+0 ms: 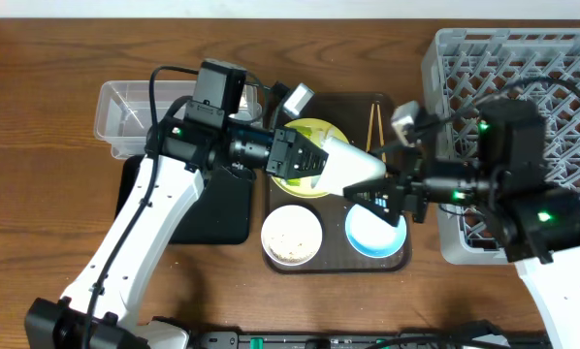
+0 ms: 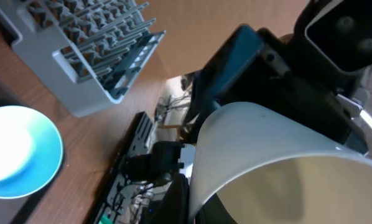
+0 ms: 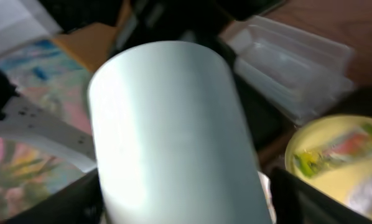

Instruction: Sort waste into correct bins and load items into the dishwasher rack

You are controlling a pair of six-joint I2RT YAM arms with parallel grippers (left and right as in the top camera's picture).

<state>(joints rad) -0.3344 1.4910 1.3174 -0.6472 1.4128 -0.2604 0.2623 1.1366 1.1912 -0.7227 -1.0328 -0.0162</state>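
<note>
I hold the cup (image 1: 353, 167) on its side in the air above the brown tray (image 1: 360, 105), between my two sides. I judge it to be passing from left to right, since the rack (image 1: 562, 58) stands on my right, out of easy reach from the left. My left jaws pinch the wide rim end, and the left wrist view looks into the cup's mouth. My right jaws stand spread on either side of the narrow bottom end; I cannot tell whether they press on it. My left forearm (image 1: 149, 218) and right forearm (image 1: 562, 291) reach inward, wrists facing each other. Below, the plate (image 1: 325, 127) carries the wrapper (image 3: 335, 152).
</note>
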